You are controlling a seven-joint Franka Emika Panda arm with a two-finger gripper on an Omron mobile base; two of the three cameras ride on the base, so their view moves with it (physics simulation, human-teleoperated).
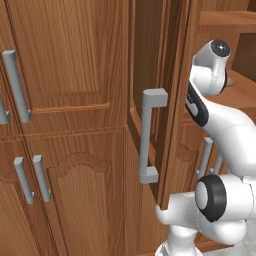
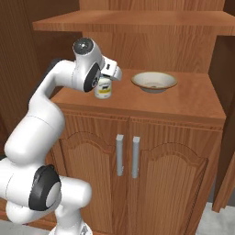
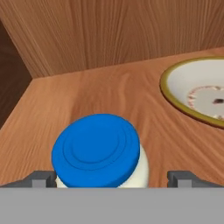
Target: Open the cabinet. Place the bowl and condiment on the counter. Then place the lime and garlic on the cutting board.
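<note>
I have my hand [image 3: 112,178] lowered over the jar [image 3: 99,154], looking almost straight down on its blue lid [image 3: 95,149], and my two fingertips [image 3: 43,178] stand apart, one on each side of the jar with clear space between the right one and its pale wall but the left one right up against it, so nothing is gripped yet. The jar sits on the brown wooden ledge [image 2: 193,98] inside the cabinet [image 1: 65,60], towards the left end of it and near the front edge, with the bowl [image 2: 154,81] resting a little way to its right, apart from it and upright. The cabinet door [image 1: 150,100] hangs swung out towards me with its long grey handle [image 1: 149,137] facing away from the base, which is why I can reach in at all; I judge the opening step as done. I have come at the jar from above because the shelf overhead leaves room only for a short drop, and because straddling it across its width gives my fingers two flat-on contact points below the lid. My guess is that the next move calls for sinking slightly so the tips sit on the body rather than the lid rim, then closing. The risk I see is nudging the jar sideways if the left tip pushes first, since it is light and stands free on smooth wood. The bowl is far enough off not to be struck.
</note>
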